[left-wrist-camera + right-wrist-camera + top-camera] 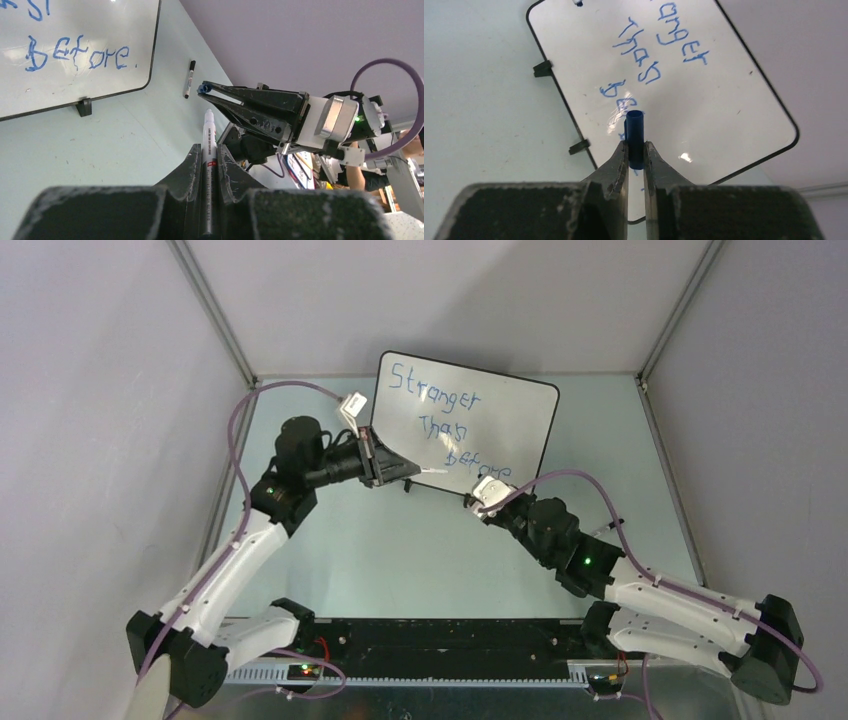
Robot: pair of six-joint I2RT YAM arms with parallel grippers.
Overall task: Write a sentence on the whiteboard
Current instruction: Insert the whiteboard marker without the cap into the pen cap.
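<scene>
The whiteboard [520, 420] stands tilted at the back of the table, seen also in the left wrist view [75, 85] and the right wrist view [724, 100]. The sentence [437, 400] is in blue marker and reads "Stranger Than Before"; its last word [75, 54] shows close up. My left gripper [408, 470] is shut on a white marker [208, 125], whose uncapped end points out in front of the board. My right gripper [468, 503] is shut on a blue marker cap [634, 135], a short way from the marker's end.
A black pen [189, 79] lies on the pale green table to the right of the whiteboard. The board's small black feet [84, 106] stick out from its lower edge. Grey walls close in the table on three sides.
</scene>
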